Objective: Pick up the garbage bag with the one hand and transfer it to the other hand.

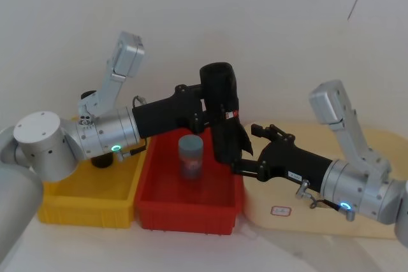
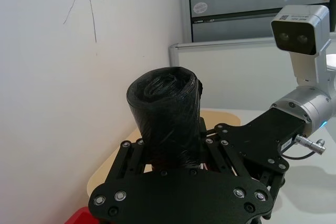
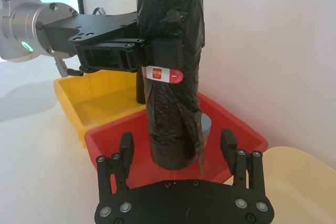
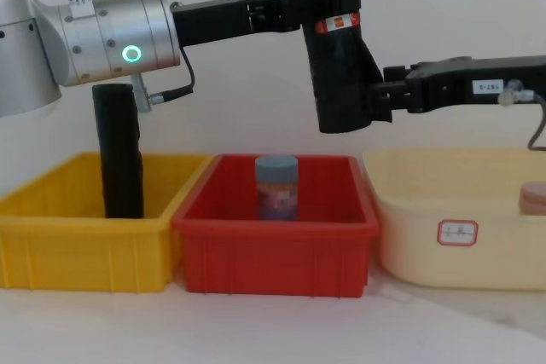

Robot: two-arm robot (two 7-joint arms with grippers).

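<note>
Left gripper (image 4: 317, 13) clamps garbage bag roll (image 4: 334, 49) at its label band, upright above red bin (image 4: 273, 232). Right gripper (image 3: 178, 148) spread wide around roll's lower end; should close squarely before left releases.

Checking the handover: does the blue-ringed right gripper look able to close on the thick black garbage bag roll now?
Probably yes. The right gripper is open with its fingers either side of the garbage bag roll's lower end; the left gripper clamps higher up, at the label band.
</note>
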